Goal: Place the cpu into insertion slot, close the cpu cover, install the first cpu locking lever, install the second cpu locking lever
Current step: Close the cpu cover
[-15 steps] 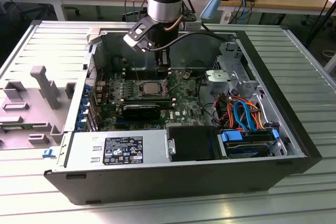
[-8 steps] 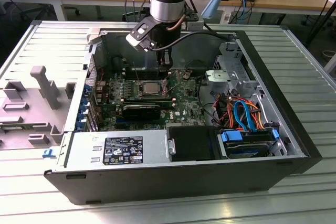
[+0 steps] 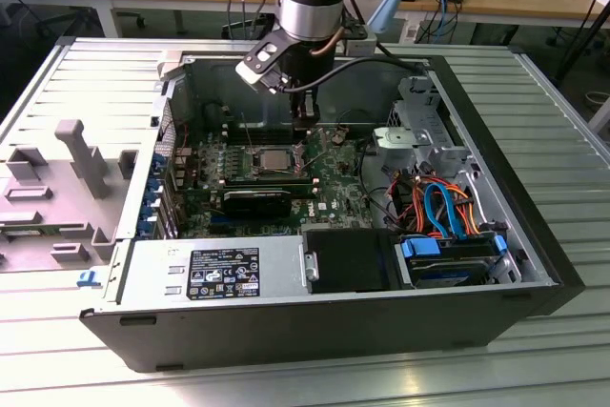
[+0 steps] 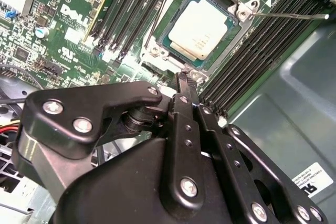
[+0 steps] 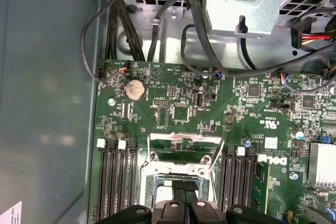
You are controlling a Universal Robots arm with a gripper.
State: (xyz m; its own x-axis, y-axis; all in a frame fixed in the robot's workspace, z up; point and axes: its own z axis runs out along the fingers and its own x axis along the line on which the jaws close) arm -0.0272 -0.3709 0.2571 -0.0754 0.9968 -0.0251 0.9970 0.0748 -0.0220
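The cpu point(image 4: 202, 27), a square chip with a silvery top, lies flat in the insertion slot point(image 4: 156, 51) on the green board; the exterior view shows the cpu point(image 3: 274, 158) mid-board. The cpu cover point(image 5: 185, 138), a thin silver frame, stands swung back off the slot, and the board shows through its window. A thin wire locking lever point(image 4: 286, 16) sticks out past one socket corner, unlatched. My gripper point(image 4: 184, 80) is shut with nothing between its fingers. Its tip hovers at the slot's edge on the cover's side, beside the chip, in both wrist views point(image 5: 184, 187).
Long black memory slots point(image 4: 257, 51) flank the socket on both sides. Cable bundles point(image 3: 434, 202), a drive cage point(image 3: 419, 140) and a power supply point(image 3: 219, 269) crowd the open case. The case's grey wall point(image 5: 47, 103) lies beyond the memory slots.
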